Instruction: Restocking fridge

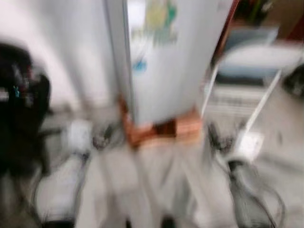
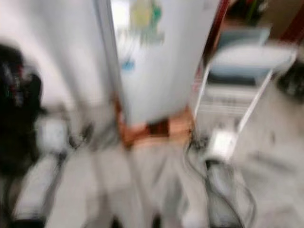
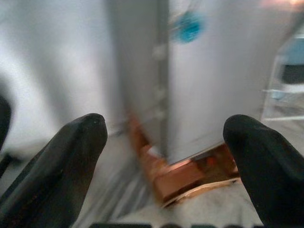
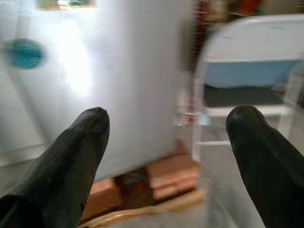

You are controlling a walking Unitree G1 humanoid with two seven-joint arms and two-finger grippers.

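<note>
The left gripper [image 3: 164, 156], fingers spread wide and empty, and the right gripper [image 4: 166, 152], likewise, face the white fridge [image 1: 166, 61] at twelve o'clock on bricks [image 1: 161, 130]; its door looks heavy and rigid, probably best pulled at the edge.

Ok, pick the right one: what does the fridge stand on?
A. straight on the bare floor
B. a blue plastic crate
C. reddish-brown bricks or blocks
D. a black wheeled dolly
C: the white fridge has its base resting on reddish-brown blocks, which lift it off the pale floor; the left wrist view shows the same blocks under its lower corner, seen between the open left claw.
</note>
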